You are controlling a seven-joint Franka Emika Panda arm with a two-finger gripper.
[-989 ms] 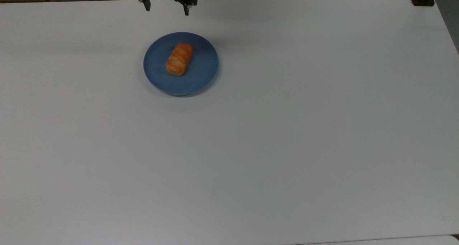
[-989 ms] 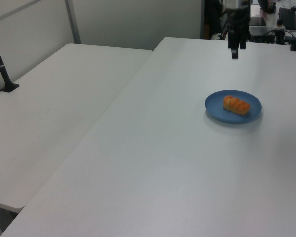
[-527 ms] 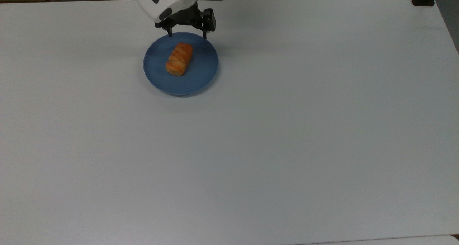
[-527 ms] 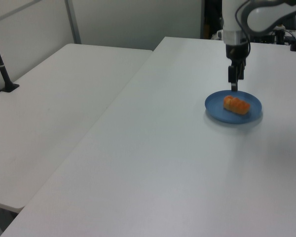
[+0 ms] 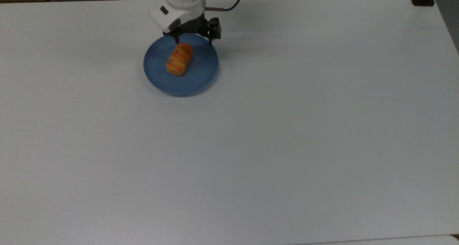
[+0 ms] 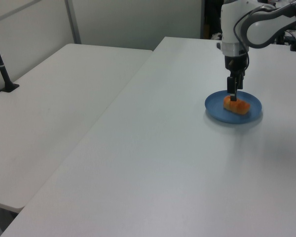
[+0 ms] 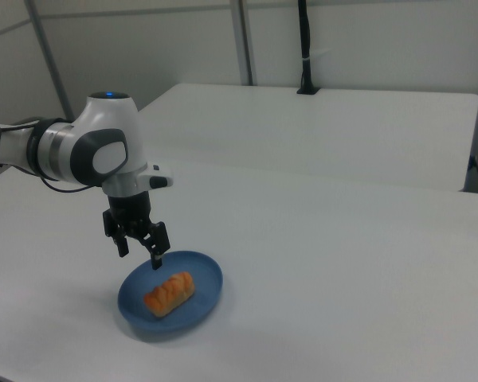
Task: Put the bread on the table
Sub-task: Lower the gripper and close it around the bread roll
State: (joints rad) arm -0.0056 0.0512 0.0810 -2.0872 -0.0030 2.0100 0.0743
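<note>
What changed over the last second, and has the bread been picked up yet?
The pincer moved in from the table's far edge and came down over the plate's far rim, open, near one end of the bread. Nothing has been gripped. Bread and plate lie as before.

A golden-orange bread with a ridged, braided top lies on a plain blue plate; around the plate spreads a smooth white table; above the plate hangs a black gripper.
</note>
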